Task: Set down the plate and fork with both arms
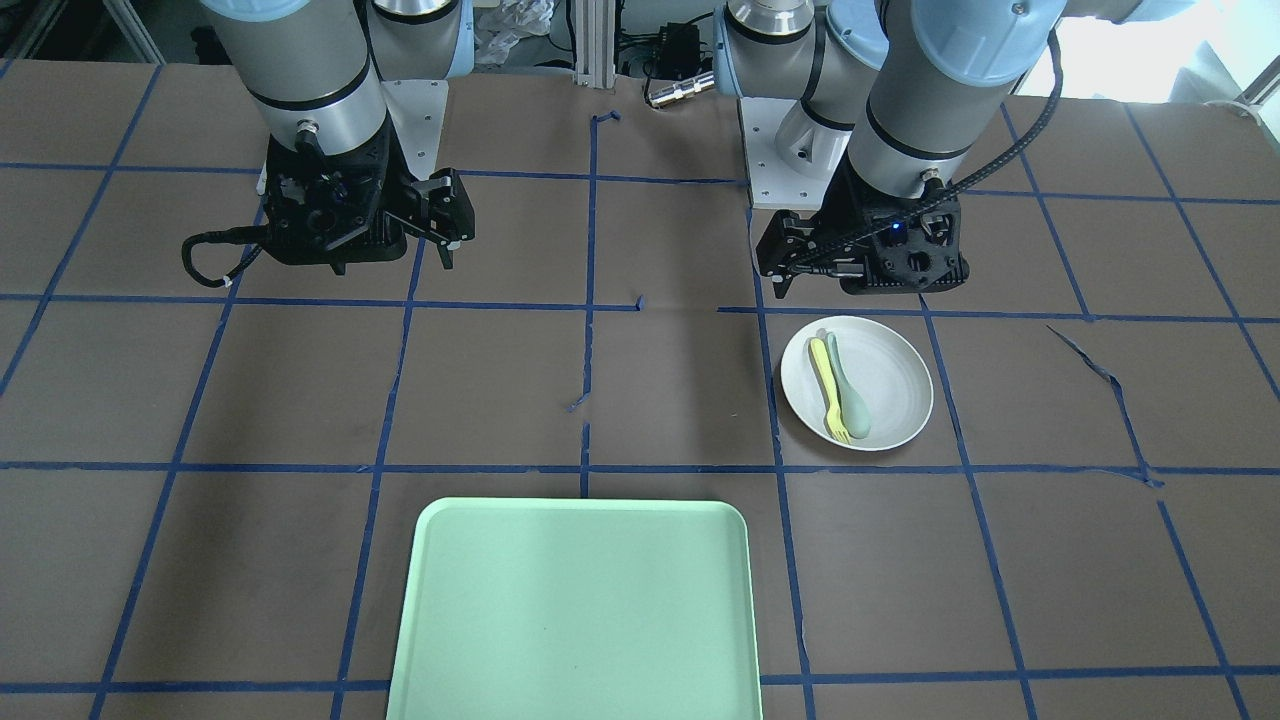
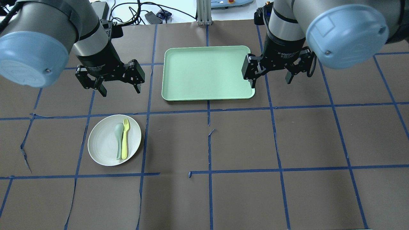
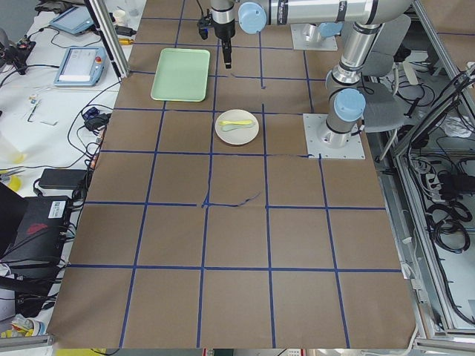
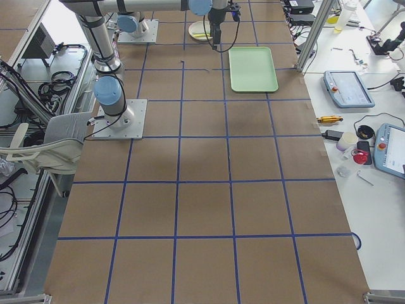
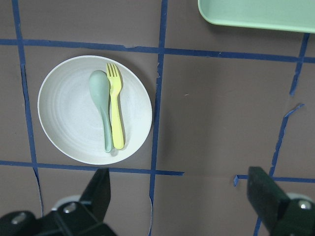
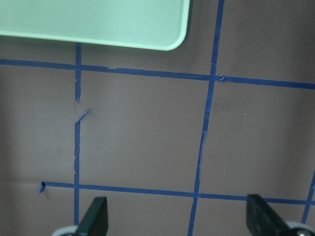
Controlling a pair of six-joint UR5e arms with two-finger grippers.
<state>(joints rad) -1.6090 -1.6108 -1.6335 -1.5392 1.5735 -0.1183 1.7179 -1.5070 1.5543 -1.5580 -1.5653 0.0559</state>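
Observation:
The off-white plate (image 2: 102,143) lies on the table on my left side, with the pale-yellow fork (image 2: 125,137) and a grey-green spoon (image 2: 119,137) side by side on it. In the left wrist view the plate (image 5: 69,118) and fork (image 5: 116,113) lie ahead of the fingers. My left gripper (image 2: 120,91) is open and empty, hanging above the table just beyond the plate. My right gripper (image 2: 271,82) is open and empty, above the table by the tray's right edge.
A mint-green rectangular tray (image 2: 207,73) lies at the table's far middle, between the two grippers; its corner shows in the right wrist view (image 6: 93,19). Brown paper with a blue tape grid covers the table. Cables and devices lie beyond the table's far edge.

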